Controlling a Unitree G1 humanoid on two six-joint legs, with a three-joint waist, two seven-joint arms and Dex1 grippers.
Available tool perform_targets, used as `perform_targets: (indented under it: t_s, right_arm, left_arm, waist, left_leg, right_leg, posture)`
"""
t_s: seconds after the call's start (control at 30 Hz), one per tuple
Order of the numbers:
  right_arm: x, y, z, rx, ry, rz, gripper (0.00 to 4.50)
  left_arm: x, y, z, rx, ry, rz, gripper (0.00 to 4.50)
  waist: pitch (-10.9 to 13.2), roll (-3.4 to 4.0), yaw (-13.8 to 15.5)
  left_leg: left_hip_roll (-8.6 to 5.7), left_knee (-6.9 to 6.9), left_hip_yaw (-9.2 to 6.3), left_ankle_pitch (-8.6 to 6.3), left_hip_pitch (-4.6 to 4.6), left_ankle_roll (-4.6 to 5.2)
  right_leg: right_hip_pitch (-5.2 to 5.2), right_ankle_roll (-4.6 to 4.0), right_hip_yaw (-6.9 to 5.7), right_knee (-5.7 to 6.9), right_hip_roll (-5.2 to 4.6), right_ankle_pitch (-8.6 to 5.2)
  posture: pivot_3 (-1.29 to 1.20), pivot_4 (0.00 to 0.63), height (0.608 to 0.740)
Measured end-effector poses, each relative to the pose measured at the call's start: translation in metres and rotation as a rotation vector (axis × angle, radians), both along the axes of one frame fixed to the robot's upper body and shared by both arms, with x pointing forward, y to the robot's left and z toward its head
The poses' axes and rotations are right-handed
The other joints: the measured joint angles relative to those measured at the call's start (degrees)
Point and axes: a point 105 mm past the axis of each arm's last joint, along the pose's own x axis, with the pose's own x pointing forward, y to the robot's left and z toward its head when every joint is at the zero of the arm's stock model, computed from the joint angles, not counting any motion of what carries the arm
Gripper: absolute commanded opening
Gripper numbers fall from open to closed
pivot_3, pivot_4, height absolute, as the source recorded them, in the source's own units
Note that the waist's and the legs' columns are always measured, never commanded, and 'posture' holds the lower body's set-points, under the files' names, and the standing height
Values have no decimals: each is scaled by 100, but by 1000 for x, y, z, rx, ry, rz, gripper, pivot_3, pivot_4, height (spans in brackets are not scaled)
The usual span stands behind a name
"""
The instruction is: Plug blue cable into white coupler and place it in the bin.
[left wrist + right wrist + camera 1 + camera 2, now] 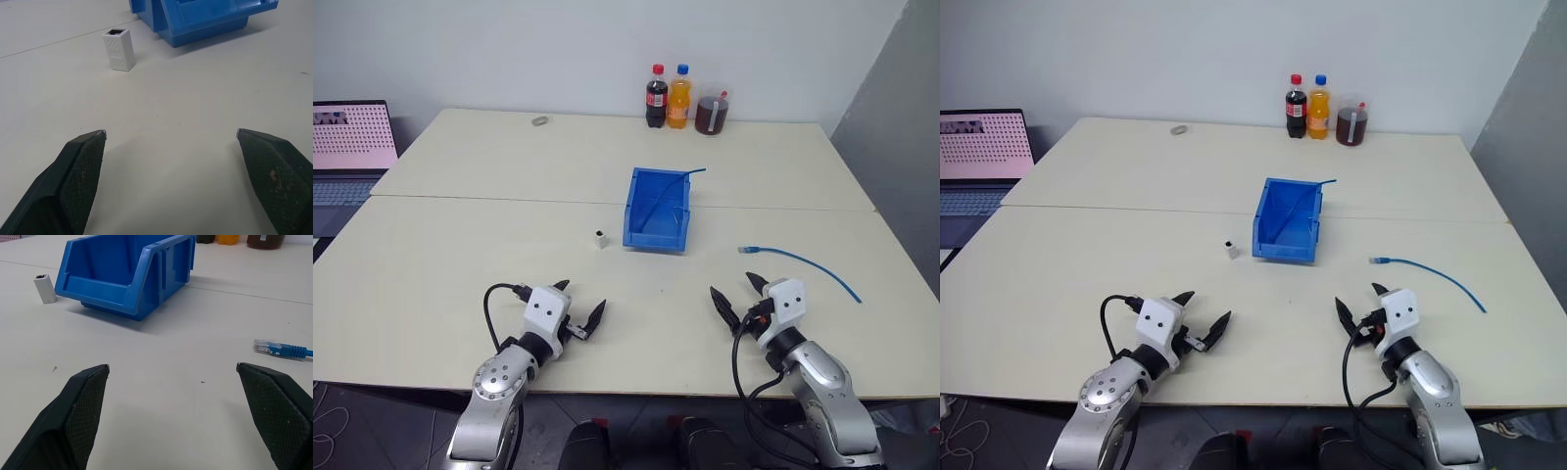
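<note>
Grippers: my left gripper (578, 304) and right gripper (736, 291) both gape, empty. White coupler (600, 239) at bin's (657, 208) nine o'clock; blue cable (800, 260) at its four.

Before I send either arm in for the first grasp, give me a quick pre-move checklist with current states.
1. Left gripper open, holding nothing: ok.
2. Right gripper open, holding nothing: ok.
3. White coupler standing upright on the table, left of the bin, socket facing up, clear of the bin: ok.
4. Blue cable lying free on the table, plug end pointing toward the bin, ahead of the right gripper: ok.
5. Cable plugged into coupler: not ok, they lie apart on opposite sides of the bin.
6. Bin free of other items: not ok, a thin blue wire rests in it.
</note>
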Motion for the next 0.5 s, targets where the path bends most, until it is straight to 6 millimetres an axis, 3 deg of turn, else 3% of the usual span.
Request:
perform_targets:
  t_s: [0.5]
  right_arm:
    - [0, 0, 0, -4, 0, 4, 4434]
  left_arm:
    - [-1, -3, 3, -13, -21, -18, 4500]
  waist:
    - [0, 0, 0]
  left_leg:
    - [0, 0, 0, 0, 0, 0]
  right_leg:
    - [0, 0, 0, 0, 0, -1]
  posture:
    - [0, 150, 740]
